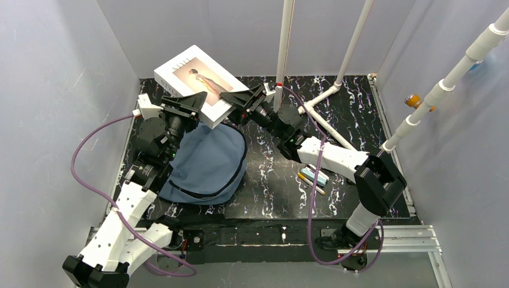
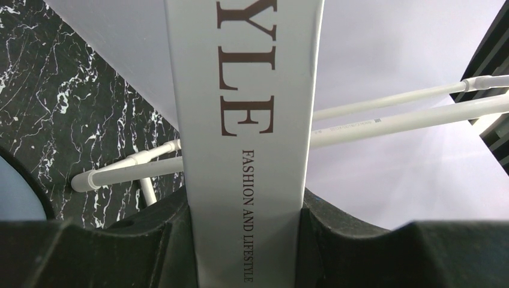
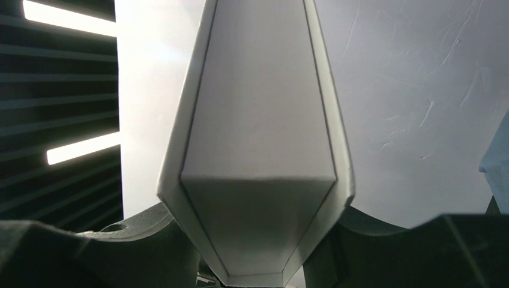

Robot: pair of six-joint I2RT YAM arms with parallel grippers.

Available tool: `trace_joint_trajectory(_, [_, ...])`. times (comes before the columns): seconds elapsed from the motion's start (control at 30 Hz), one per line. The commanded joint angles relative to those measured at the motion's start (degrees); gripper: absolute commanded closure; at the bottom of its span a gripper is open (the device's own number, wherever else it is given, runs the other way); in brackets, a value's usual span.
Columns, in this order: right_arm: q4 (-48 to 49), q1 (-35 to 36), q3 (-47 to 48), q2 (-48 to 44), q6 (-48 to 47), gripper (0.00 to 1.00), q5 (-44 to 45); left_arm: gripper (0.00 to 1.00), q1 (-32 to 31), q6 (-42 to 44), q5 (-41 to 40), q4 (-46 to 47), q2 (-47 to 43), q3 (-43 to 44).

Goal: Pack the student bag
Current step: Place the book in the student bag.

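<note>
While both arms reach over the black marbled tabletop (image 1: 270,192), a white hardcover book (image 1: 193,77) with "FASHION AND LIFESTYLE" on its spine hangs tilted in the air between them; the left gripper (image 1: 203,108) is clamped across the spine; the right gripper (image 1: 236,99) is closing on the book's nearest corner; the student bag (image 1: 204,165) lies flat on the tabletop just below the book, beside the left arm; a few pens (image 1: 312,179) lie under the right arm.

White-shelled arms (image 1: 336,157) with black joints, purple cables (image 1: 73,161)
</note>
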Motion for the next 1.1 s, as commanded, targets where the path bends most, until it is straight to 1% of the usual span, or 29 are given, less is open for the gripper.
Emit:
trace_joint_trajectory(0.0, [0.8, 0.4, 2.4, 0.1, 1.2, 0.42, 1.3, 0.77, 0.2, 3.0, -0.4, 3.3, -0.6, -1.1])
trace_joint_trajectory(0.1, [0.5, 0.4, 2.1, 0.2, 1.8, 0.48, 1.3, 0.73, 0.2, 3.1, -0.5, 3.4, -1.2, -2.7])
trace_joint_trajectory(0.17, [0.6, 0.4, 2.0, 0.3, 2.1, 0.49, 1.3, 0.70, 0.2, 3.4, -0.3, 3.4, -1.7, -3.4])
trace_joint_trajectory(0.23, [0.8, 0.4, 1.9, 0.3, 2.1, 0.51, 1.3, 0.64, 0.2, 4.3, 0.1, 3.3, -2.5, -4.3])
trace_joint_trajectory(0.27, [0.8, 0.4, 1.8, 0.2, 2.1, 0.52, 1.4, 0.60, 0.2, 5.2, 0.5, 3.3, -3.1, -4.9])
trace_joint_trajectory(0.37, [0.8, 0.3, 1.0, -0.3, 1.3, 0.55, 1.5, 0.34, 0.1, 7.9, 2.5, 2.8, -5.6, -8.0])
trace_joint_trajectory(0.4, [0.5, 0.3, 0.5, -0.7, 0.9, 0.55, 1.6, 0.27, 0.2, 8.3, 3.0, 1.6, -6.9, -9.1])
trace_joint_trajectory(0.47, [-0.8, 0.2, -1.0, -1.7, -0.2, 0.57, 1.9, 0.15, 0.2, 8.1, 1.6, -6.2, -9.7, -10.1])
trace_joint_trajectory(0.5, [-1.7, 0.1, -1.8, -2.2, -0.5, 0.57, 2.3, 0.12, 0.1, 9.3, 1.0, -9.9, -11.0, -10.2])
trace_joint_trajectory(0.57, [-2.1, -0.1, -3.5, -3.0, -1.4, 0.58, 2.8, 0.08, 0.2, 14.1, -1.1, -17.0, -14.1, -9.8])
trace_joint_trajectory(0.67, [-4.1, -0.6, -5.4, -4.4, -5.0, 0.60, 1.7, 0.07, 0.2, 20.2, -7.8, -29.0, -19.5, -8.4])
trace_joint_trajectory(0.77, [-12.0, -1.1, -6.8, -6.3, -12.4, 0.63, 0.0, 0.06, 0.2, 25.2, -15.2, -41.2, -23.7, -5.7])
trace_joint_trajectory(0.83, [-17.5, -1.2, -8.0, -8.1, -18.2, 0.64, -1.1, 0.06, 0.1, 28.4, -19.1, -46.6, -25.6, -3.7])
trace_joint_trajectory(0.93, [-28.8, -1.3, -8.8, -12.1, -30.6, 0.65, -2.5, 0.06, 0.2, 32.1, -21.9, -49.9, -26.2, -1.0])
trace_joint_trajectory(0.97, [-33.3, -1.3, -8.8, -13.8, -36.7, 0.66, -2.5, 0.07, 0.2, 33.2, -22.2, -49.9, -25.8, -0.4])
trace_joint_trajectory(1.07, [-44.3, -1.3, -9.4, -19.3, -47.7, 0.68, -1.2, 0.07, 0.2, 36.6, -21.0, -49.9, -22.3, 1.7])
